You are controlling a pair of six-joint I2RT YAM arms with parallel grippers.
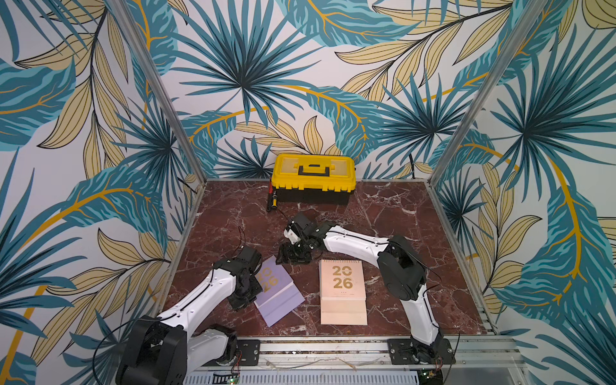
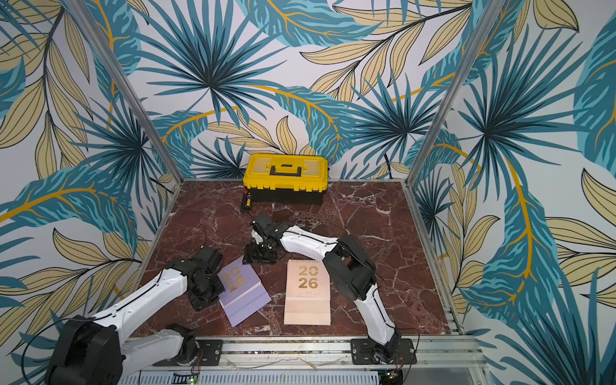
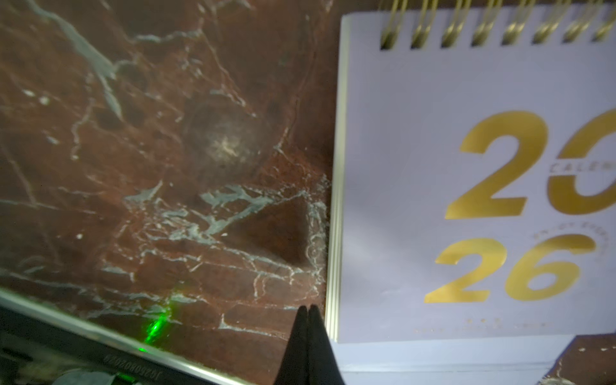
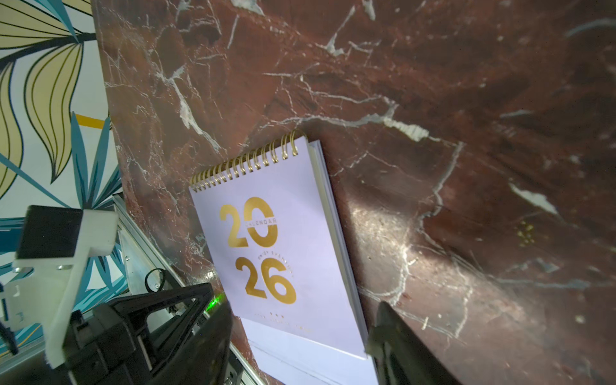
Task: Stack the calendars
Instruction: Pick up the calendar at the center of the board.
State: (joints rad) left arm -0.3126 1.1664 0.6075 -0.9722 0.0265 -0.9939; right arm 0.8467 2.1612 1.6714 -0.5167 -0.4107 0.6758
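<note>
Left gripper (image 3: 308, 313) pinched shut on nothing, tips just beside long side edge of lilac calendar (image 1: 278, 295). Lilac one lies flat at left-front of table (image 1: 400, 216), skewed, long axis diagonal, spiral end pointing away from peach calendar (image 1: 343, 296). Peach sits square just to its right, apart. Right gripper (image 1: 293, 255) spread wide, empty, near lilac's far corner. Left arm nearer, so guessing sideways nudge toward peach.

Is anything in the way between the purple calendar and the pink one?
No. Only bare table lies between the purple calendar and the pink calendar. The toolbox stands far back, out of the way.
</note>
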